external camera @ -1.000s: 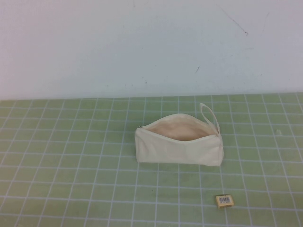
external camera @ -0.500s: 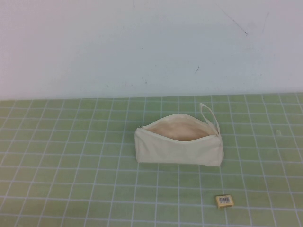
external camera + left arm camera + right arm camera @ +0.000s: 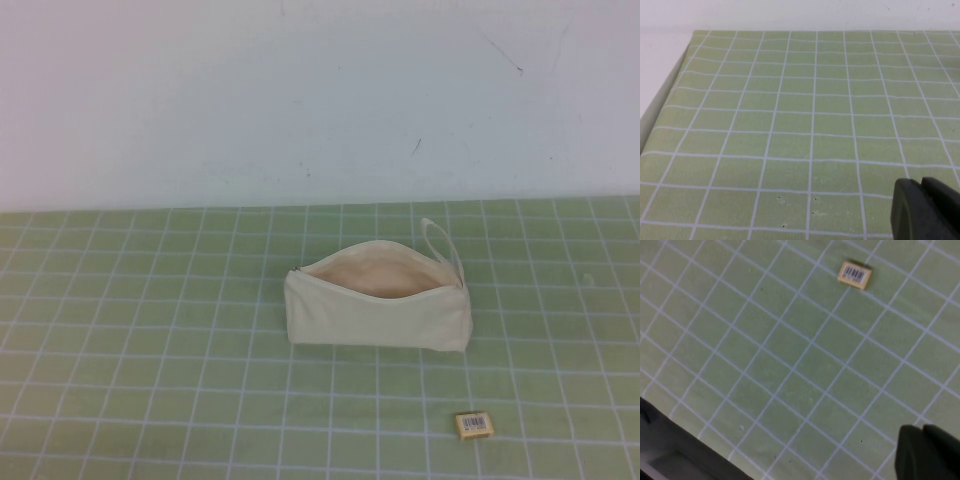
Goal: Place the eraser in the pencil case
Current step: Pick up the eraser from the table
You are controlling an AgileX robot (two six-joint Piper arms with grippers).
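Eraser (image 3: 474, 425) lies flat on the desk (image 3: 150, 330), barcode label up, near the front edge on the robot's right, w/ nothing touching it. It's apart from the pencil case (image 3: 378, 310), in front of that pouch's right end. Pencil case sits about mid-desk, long side facing the robot, zip mouth gaping so the pale beige lining shows; its small loop strap (image 3: 440, 245) sticks out at the right end toward the white wall (image 3: 300, 100).

Desk has a green mat w/ white grid lines. Neither arm shows in the high view.

Left gripper (image 3: 925, 212): only dark finger ends at the corner of the left wrist view, over bare green mat near the mat's left border; the ends sit close together, but can't tell if closed or not. Right gripper (image 3: 927, 452): same story, dark ends at the corner of the right wrist view, above the mat, well apart from the eraser (image 3: 854, 274) seen there; state can't tell.
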